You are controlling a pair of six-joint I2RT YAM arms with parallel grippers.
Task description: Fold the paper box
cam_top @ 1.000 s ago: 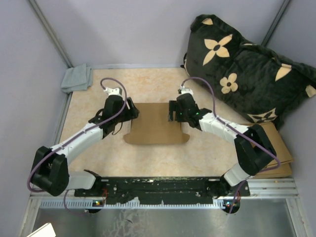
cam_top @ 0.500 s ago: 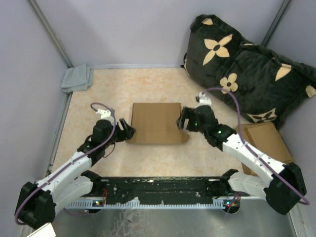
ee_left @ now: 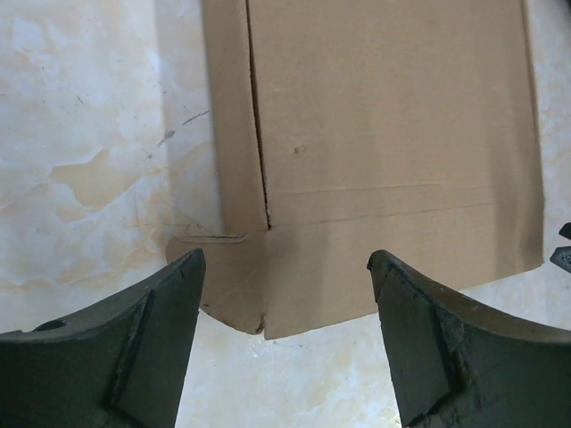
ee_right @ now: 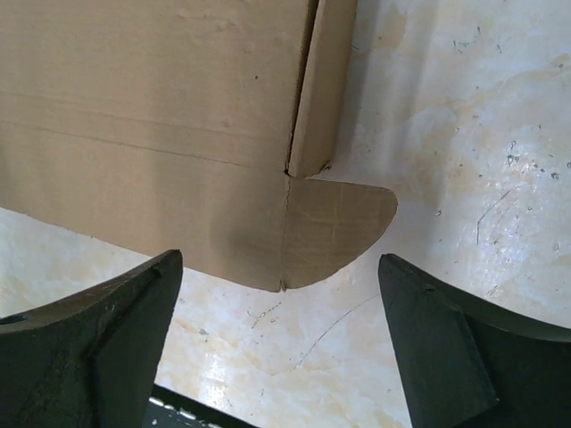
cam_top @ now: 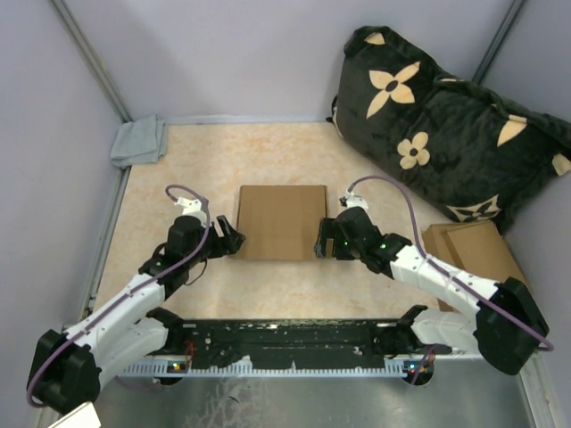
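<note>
The paper box (cam_top: 282, 221) lies flat in the middle of the table as a brown folded rectangle. My left gripper (cam_top: 234, 242) stands open just off its near left corner. In the left wrist view the box (ee_left: 393, 134) fills the top, and its rounded corner tab (ee_left: 232, 285) sits between the open fingers of the left gripper (ee_left: 285, 259). My right gripper (cam_top: 319, 246) is open at the near right corner. The right wrist view shows the box (ee_right: 152, 98), its rounded tab (ee_right: 339, 227) and the right gripper (ee_right: 279, 259), open just short of it. Neither gripper holds anything.
A black cushion with tan flowers (cam_top: 446, 116) leans at the back right. A stack of flat cardboard pieces (cam_top: 477, 250) lies at the right edge, under the right arm. A grey cloth (cam_top: 138, 141) sits in the back left corner. The arms' black base rail (cam_top: 285, 343) runs along the front.
Both grippers have drawn back from the box's sides to its near corners and opened wider. The right gripper has moved toward the front, to the corner. The box lies as before.
</note>
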